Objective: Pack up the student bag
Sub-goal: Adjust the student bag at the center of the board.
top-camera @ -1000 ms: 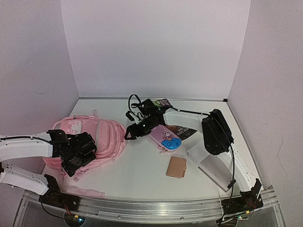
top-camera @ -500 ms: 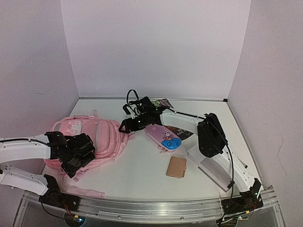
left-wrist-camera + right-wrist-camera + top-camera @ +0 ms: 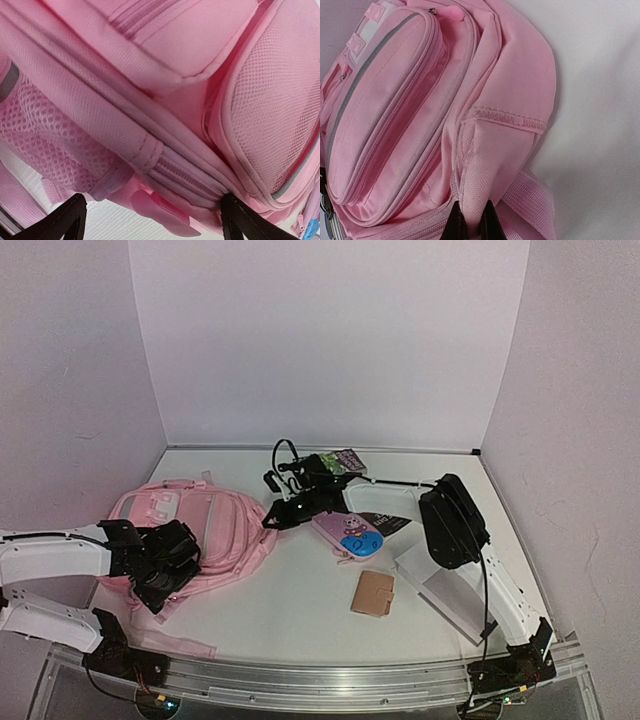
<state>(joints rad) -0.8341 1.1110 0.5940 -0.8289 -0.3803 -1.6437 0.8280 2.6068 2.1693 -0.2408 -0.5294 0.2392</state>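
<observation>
The student bag [image 3: 215,530] lies on the left half of the bench [image 3: 300,620]. Right of it lies the case [image 3: 347,535], with the wallet [image 3: 373,592] in front of that. My right hand [image 3: 271,522] meets the bag's right edge.

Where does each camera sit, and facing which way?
Top external: above, behind the robot, looking down at the table; left arm and right arm show.
Left wrist: on the left gripper, close against the student bag; open jaws show.
Right wrist: on the right gripper, facing the bag; jaws shut on its fabric.
Shared: all see the bag.
</observation>
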